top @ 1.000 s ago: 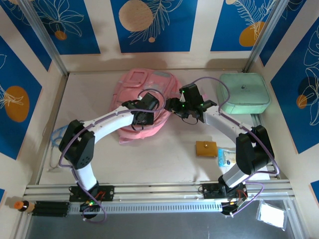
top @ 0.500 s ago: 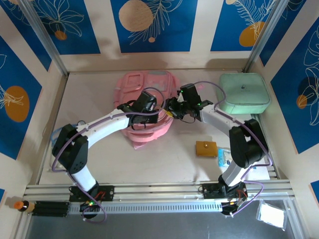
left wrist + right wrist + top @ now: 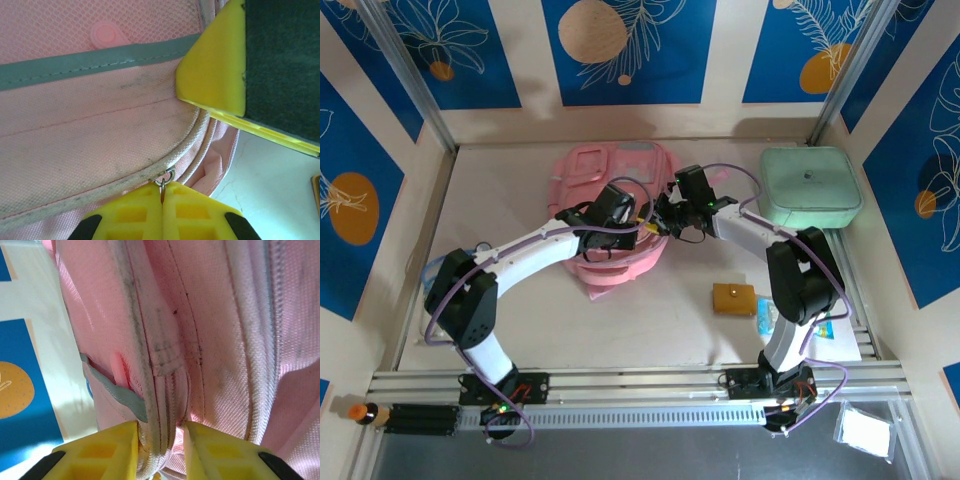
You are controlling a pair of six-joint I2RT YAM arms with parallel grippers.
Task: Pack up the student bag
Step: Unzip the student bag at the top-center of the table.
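The student bag [image 3: 610,168] lay on the far middle of the table [image 3: 650,325], and both arms covered its near right part from above. The left hand [image 3: 162,191] was pressed together on the zipper pull [image 3: 166,177]. The right hand [image 3: 160,434], just beside it, seemed to pinch the zipper seam of the bag. A mint-green case [image 3: 810,187] stood well apart to the right. A small brown pouch [image 3: 734,298] and a clear packet [image 3: 772,316] lay nearer.

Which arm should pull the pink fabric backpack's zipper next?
Left. Left gripper is shut on the metal zipper pull; right gripper straddles the seam of the pink fabric backpack, probably suited to bracing.
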